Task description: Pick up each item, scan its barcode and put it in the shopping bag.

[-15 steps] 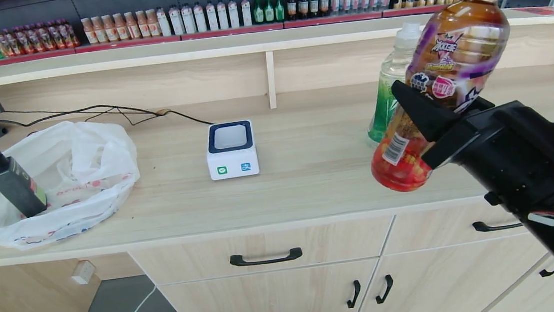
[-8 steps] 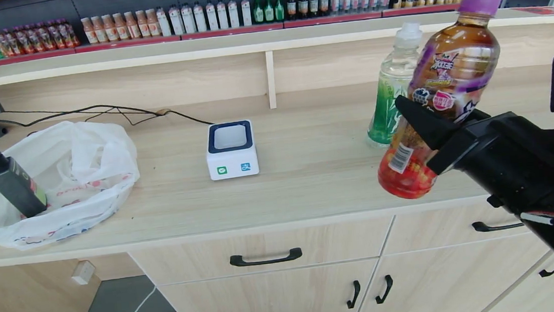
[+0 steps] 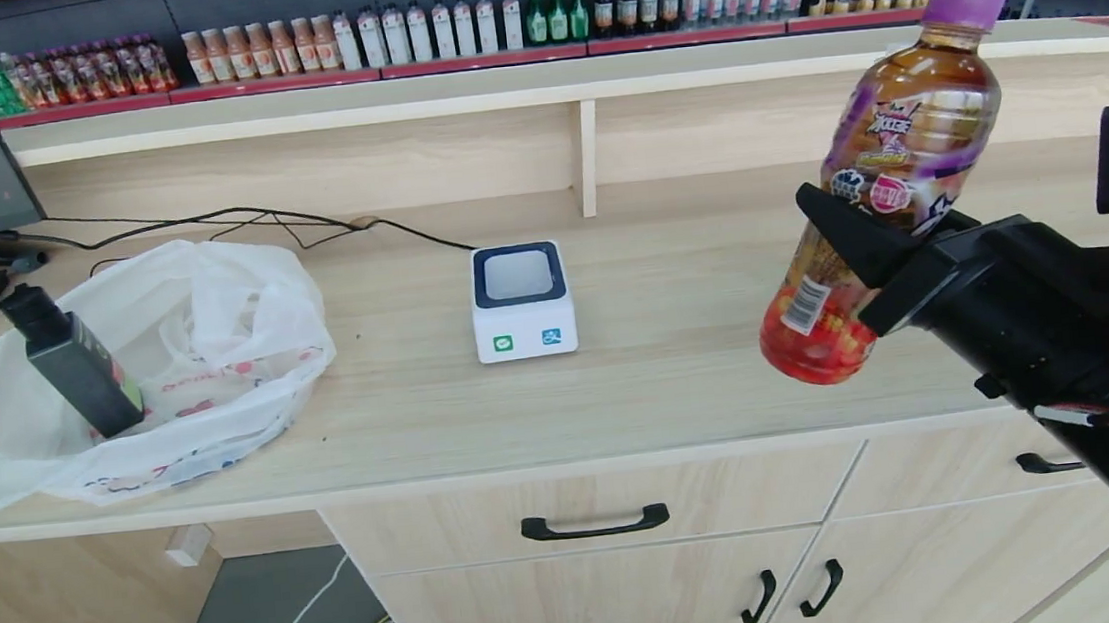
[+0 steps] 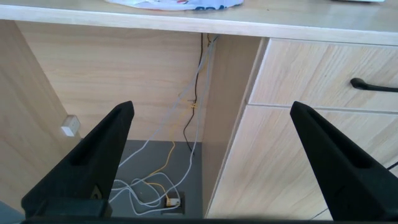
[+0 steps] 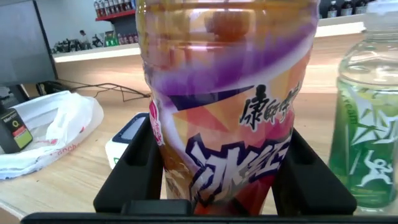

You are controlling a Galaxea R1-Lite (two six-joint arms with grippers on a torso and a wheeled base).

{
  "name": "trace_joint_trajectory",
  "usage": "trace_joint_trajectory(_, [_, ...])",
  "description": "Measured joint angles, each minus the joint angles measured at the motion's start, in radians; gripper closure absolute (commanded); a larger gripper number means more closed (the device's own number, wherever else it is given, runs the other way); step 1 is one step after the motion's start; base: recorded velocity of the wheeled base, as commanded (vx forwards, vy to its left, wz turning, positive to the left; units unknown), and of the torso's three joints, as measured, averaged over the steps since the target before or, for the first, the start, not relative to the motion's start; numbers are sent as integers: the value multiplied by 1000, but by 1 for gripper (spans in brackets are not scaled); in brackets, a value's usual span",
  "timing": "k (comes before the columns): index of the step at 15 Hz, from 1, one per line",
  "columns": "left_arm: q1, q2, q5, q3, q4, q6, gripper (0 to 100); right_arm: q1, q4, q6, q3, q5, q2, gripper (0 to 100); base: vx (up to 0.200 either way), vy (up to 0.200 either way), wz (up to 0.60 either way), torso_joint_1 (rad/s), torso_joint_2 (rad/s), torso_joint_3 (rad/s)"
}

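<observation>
Jaws, right: you are watching the right gripper (image 3: 859, 235) clamping the iced tea bottle (image 3: 906, 140) at mid-body, one finger pressing each side of the label.
Jaws, left: your left gripper (image 4: 211, 109) is hanging spread wide and gripping nothing, low in front of the cabinet (image 4: 311, 81), under the counter edge.
Iced tea bottle: hanging in the air over the right part of the counter (image 3: 681, 381), tilting, purple cap (image 3: 962, 5) pointing up, barcode (image 3: 801, 304) showing low on its left side.
Scanner: white scanner (image 3: 523, 301) sitting mid-counter, window facing up, well apart from the held bottle.
Shopping bag: white plastic shopping bag (image 3: 234, 319) lying open at the counter's left end; a dark bottle (image 3: 72, 359) is leaning inside it.
Green tea bottle (image 5: 367, 124): standing upright on the counter, near the held bottle.
Cable: black cable (image 3: 235, 217) trailing behind the bag toward the scanner.
</observation>
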Motion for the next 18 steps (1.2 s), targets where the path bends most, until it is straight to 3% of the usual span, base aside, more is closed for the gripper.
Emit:
trace_joint_trajectory(4, [1,0,0,0,0,1,0,-34,0,0,-2,-2,5,100,0,200,0,9,-1,2])
trace_joint_trajectory(9, [1,0,-1,0,0,1,0,-144,-10,-45,-23,-9,7,100,0,200,0,2,5,5])
trace_joint_trajectory(14, [2,0,-2,0,-1,3,0,-172,-6,-92,-39,36,30,100,0,0,0,0,0,0])
trace_joint_trajectory(18, [0,0,-1,0,0,3,0,-144,-10,-174,-202,141,109,100,0,0,0,0,0,0])
